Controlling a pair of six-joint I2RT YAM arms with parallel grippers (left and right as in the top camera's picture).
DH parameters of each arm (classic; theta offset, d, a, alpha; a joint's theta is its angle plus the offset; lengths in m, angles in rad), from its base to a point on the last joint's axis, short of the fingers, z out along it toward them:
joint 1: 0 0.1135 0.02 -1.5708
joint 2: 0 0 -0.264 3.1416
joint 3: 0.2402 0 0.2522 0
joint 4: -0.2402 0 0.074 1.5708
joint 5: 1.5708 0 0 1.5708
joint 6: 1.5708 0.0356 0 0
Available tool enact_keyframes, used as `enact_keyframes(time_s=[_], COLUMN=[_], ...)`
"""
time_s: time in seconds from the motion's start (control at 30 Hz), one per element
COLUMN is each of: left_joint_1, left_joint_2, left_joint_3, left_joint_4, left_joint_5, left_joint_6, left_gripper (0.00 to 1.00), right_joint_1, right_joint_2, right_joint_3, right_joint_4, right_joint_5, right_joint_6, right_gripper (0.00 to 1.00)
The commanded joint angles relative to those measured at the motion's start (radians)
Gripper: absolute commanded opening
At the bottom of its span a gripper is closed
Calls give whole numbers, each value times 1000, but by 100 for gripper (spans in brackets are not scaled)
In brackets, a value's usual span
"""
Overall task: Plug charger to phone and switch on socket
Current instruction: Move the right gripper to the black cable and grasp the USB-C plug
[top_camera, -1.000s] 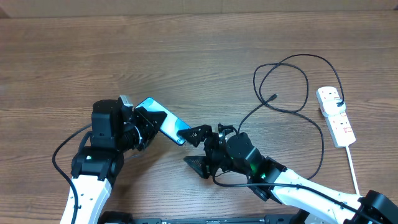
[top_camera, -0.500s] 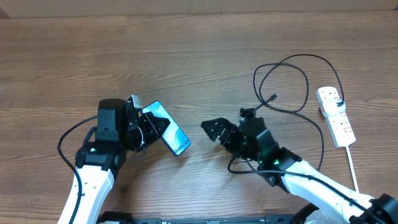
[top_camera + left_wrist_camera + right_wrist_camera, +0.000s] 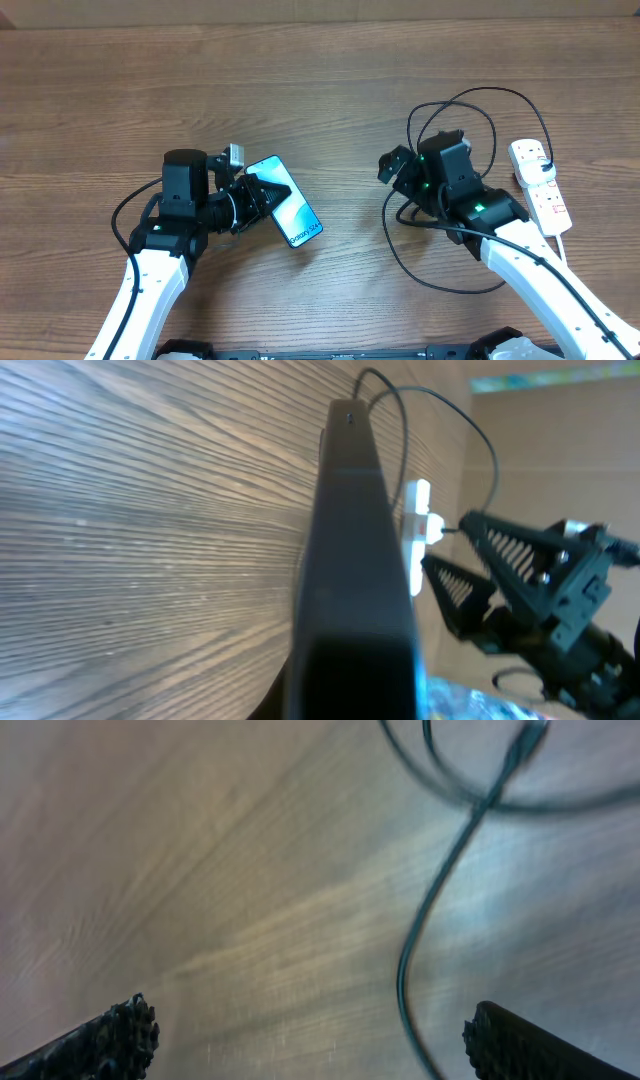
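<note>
My left gripper (image 3: 262, 193) is shut on the phone (image 3: 297, 217) and holds it tilted above the table, blue screen up. In the left wrist view the phone (image 3: 352, 550) shows edge-on between my fingers. The charger (image 3: 480, 92) lies in loose black loops at the right. My right gripper (image 3: 398, 166) is open and empty above the left side of those loops. In the right wrist view the charger (image 3: 425, 925) runs between the open fingers (image 3: 305, 1040), blurred. Its connector tip is hidden in the overhead view. The socket (image 3: 540, 186) lies at the far right.
The socket's thick white cord (image 3: 566, 262) runs toward the front right edge. The socket also shows in the left wrist view (image 3: 419, 525), behind my right gripper (image 3: 480, 575). The wooden table (image 3: 300, 90) stretches far and left.
My right gripper has left the phone's side and swung up and right over the charger loops. My left gripper has shifted the phone slightly right and turned it.
</note>
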Motion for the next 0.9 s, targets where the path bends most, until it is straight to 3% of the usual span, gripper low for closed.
enact_keyframes(time_s=[0.0,0.23,0.5,0.67,0.77,0.87], left_joint_1=[-6,-6,-6,-6,-6,-6], left_joint_2=[0,0,0,0,0,0], left_joint_3=[5,5,5,5,5,5], left_joint_4=[27,32,32,32,32,29], left_joint_5=[104,114,120,120,120,120], left_joint_6=[26,26,26,26,23,10], left_gripper=[4,4,4,4,4,4], right_joint_1=[-3,-3,-76,-168,-208,-219], right_joint_2=[-21,-19,10,122,240,316], right_joint_3=[26,24,108,226,272,283], right_joint_4=[6,58,-35,-130,-130,-101], right_joint_5=[87,113,109,97,66,69], right_joint_6=[-95,-95,-90,-91,-91,-87], right_gripper=[100,100,85,77,70,70])
